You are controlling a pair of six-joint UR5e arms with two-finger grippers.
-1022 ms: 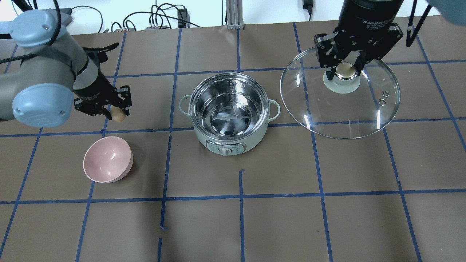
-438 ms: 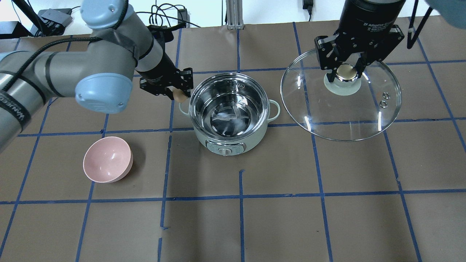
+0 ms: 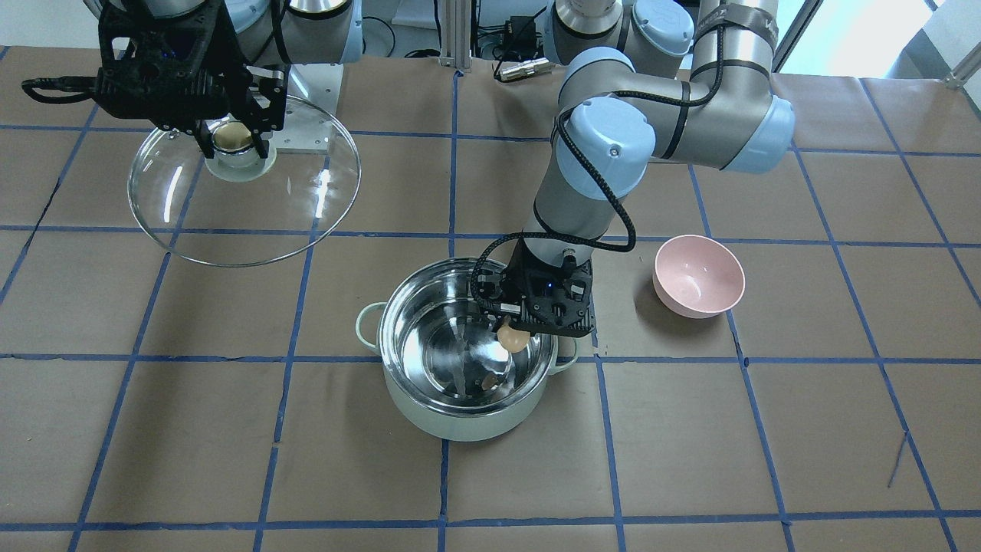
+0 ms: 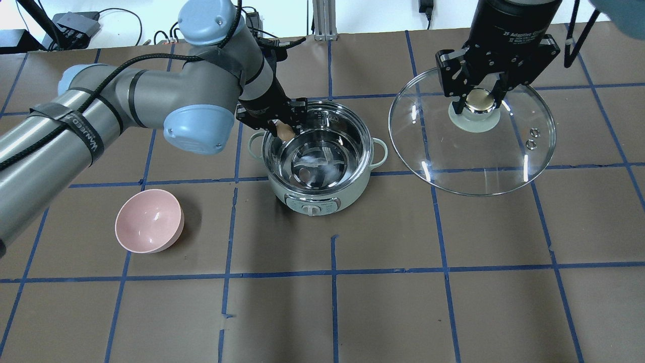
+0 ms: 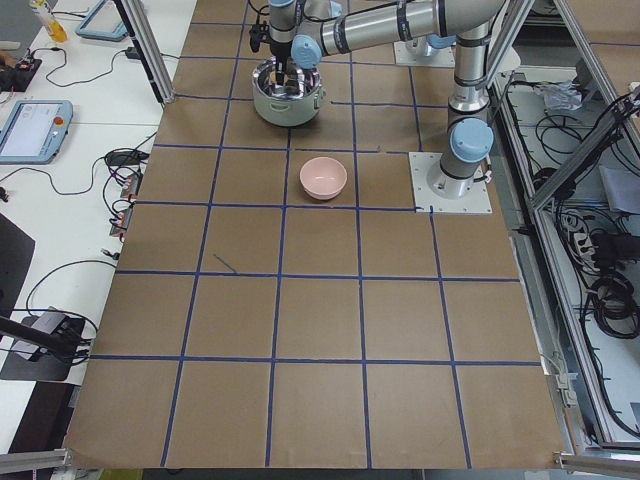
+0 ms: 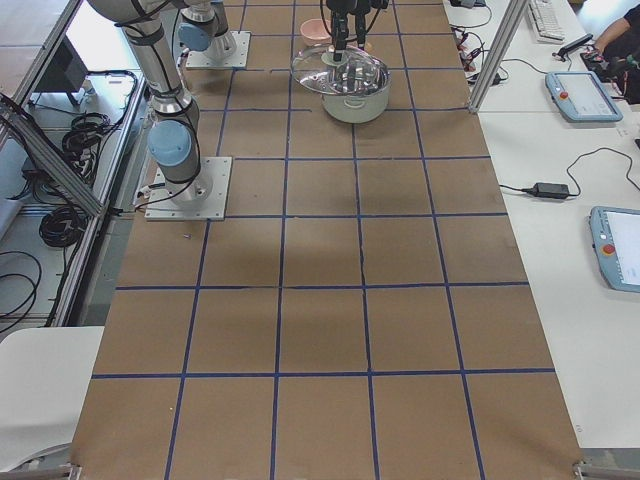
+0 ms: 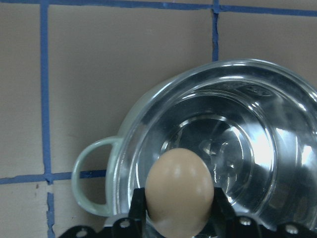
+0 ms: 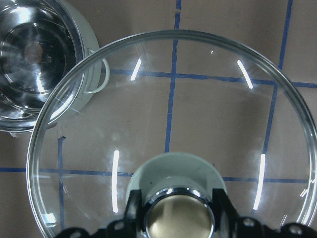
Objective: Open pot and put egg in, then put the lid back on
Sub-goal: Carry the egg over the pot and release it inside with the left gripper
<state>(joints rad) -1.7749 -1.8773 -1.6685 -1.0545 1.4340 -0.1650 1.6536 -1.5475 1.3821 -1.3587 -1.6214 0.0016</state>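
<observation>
The mint-green pot [image 4: 352,194] stands open at the table's middle, its steel inside bare; it also shows in the front view [image 3: 460,420]. My left gripper [image 4: 283,129] is shut on the tan egg [image 4: 285,132] and holds it just inside the pot's rim on the left-handle side, above the bottom. The left wrist view shows the egg [image 7: 179,191] between the fingers over the pot [image 7: 94,173]. My right gripper [image 4: 478,101] is shut on the knob of the glass lid [image 4: 473,156] and holds it in the air to the pot's right; it also shows in the right wrist view [image 8: 173,114].
A pink bowl [image 4: 148,220] sits on the brown paper to the front left of the pot, apart from it. Blue tape lines grid the table. Cables lie along the far edge behind the arms.
My left arm has swung right with the egg, from above the table near the bowl to over the pot's left rim. The right gripper and lid have hardly moved.
</observation>
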